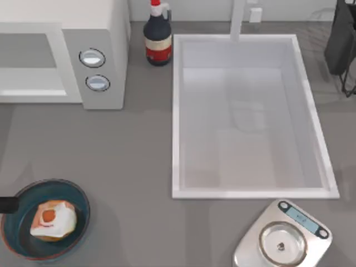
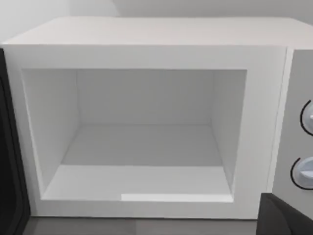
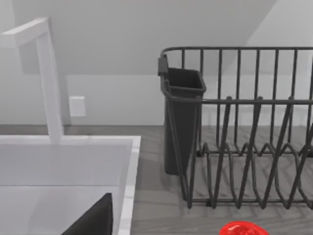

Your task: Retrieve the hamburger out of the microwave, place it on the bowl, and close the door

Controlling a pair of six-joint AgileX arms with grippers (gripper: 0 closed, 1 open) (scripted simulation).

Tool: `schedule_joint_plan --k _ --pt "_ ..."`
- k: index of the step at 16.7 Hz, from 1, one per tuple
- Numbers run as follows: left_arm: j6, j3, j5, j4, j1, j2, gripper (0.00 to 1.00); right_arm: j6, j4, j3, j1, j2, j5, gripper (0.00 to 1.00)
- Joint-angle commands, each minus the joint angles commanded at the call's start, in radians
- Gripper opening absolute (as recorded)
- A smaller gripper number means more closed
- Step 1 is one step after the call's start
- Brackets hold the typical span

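Hamburger [image 1: 53,218], the small cream-white bun with orange-red and tan patches, lies in the middle of the round dark teal-blue bowl [image 1: 78,194] with the thin reddish-brown rim, near the front left corner of the table, so you can take the placing step as done. The large boxy white-grey microwave [image 1: 105,55] stands at the back left with its two round silver-blue knobs [image 1: 92,58] facing you. The left wrist view looks straight into the wide white cavity [image 2: 142,147], which is bare and has nothing across its front, so I judge that the door is not yet shut. I cannot say for sure where the door panel stands. A short dark stub [image 1: 6,205] touches the bowl's left rim in the top view and is the bowl's handle. Since the left arm's camera faces the cavity, I think this arm is placed for the closing, but whether the left gripper is wide or narrow I cannot tell. The right arm is parked at the front right, its camera facing the black wire dish rack [image 3: 244,147] and the white sink [image 1: 178,111]; its gripper's state I cannot tell either. What remains for you is to find the door and push it closed, keeping clear of the bowl.
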Motion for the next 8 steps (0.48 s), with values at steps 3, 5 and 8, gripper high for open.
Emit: schedule_joint_plan --k 3,5,8 --pt "-0.001 0.014 -0.051 -0.074 -0.051 -0.065 0.0 0.0 0.0 0.0 0.0 0.0 0.0 1.0" --pt "-0.002 0.027 -0.097 -0.153 -0.097 -0.124 0.0 0.0 0.0 0.0 0.0 0.0 0.0 1.0" --pt "-0.003 0.041 -0.147 -0.231 -0.147 -0.188 0.0 0.0 0.0 0.0 0.0 0.0 0.0 1.0"
